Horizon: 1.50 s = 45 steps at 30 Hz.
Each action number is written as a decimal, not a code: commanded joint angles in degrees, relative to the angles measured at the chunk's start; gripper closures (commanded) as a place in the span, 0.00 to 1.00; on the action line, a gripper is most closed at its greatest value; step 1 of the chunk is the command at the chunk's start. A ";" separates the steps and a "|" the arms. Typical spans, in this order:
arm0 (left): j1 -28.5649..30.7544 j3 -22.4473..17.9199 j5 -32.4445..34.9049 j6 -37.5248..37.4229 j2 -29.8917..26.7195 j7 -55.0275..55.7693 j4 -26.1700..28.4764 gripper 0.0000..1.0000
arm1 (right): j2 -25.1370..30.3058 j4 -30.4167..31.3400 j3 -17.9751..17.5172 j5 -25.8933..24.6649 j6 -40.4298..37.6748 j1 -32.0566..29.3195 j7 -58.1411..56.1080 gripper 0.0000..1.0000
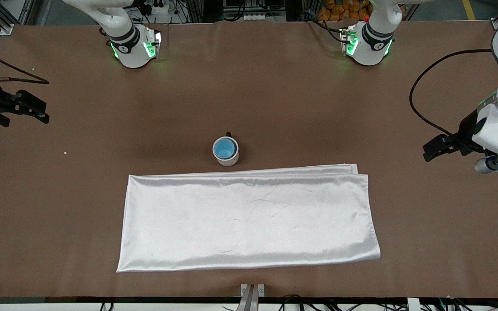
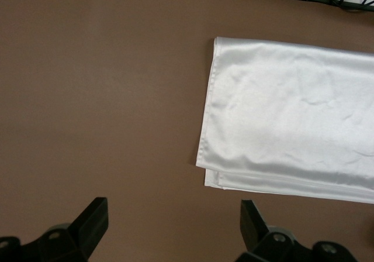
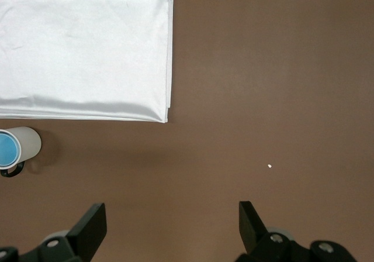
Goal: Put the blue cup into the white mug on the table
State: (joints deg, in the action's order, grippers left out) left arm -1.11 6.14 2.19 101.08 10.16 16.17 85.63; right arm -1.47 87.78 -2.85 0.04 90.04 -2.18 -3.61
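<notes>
The white mug (image 1: 226,155) stands upright in the middle of the brown table (image 1: 275,95), its small dark handle turned toward the robots' bases. The blue cup (image 1: 225,148) sits inside it. Both also show at the edge of the right wrist view, the mug (image 3: 29,140) with the cup (image 3: 7,148) in it. My right gripper (image 1: 45,112) is open and empty over bare table at the right arm's end, jaws wide (image 3: 172,227). My left gripper (image 1: 427,152) is open and empty over bare table at the left arm's end (image 2: 174,224). Both are well away from the mug.
A shiny white folded cloth (image 1: 249,220) lies flat just nearer the front camera than the mug; it also shows in the left wrist view (image 2: 292,116) and the right wrist view (image 3: 85,48). A tiny white crumb (image 1: 65,152) lies toward the right arm's end.
</notes>
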 commanded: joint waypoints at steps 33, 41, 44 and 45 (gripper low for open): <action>4.10 4.41 -0.08 -2.64 -3.56 -1.14 1.29 0.00 | -0.11 -0.60 -0.14 -0.66 -0.48 -0.19 0.10 0.00; 3.83 4.32 0.01 -3.70 -3.92 -1.14 1.03 0.00 | -0.11 -0.60 -0.14 -0.66 -0.48 -0.37 0.10 0.00; 3.74 4.67 0.01 -4.75 -4.44 -1.05 0.94 0.00 | -0.11 -0.68 -0.14 -0.66 -0.39 -0.37 0.10 0.00; 3.74 4.76 0.01 -4.93 -4.62 -1.05 0.94 0.00 | -0.20 -0.60 -0.14 -0.66 -0.39 -0.37 0.10 0.00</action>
State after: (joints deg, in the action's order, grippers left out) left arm 2.14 10.08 2.19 97.69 7.53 16.15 85.67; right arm -1.48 87.78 -2.78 0.04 90.04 -2.23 -3.63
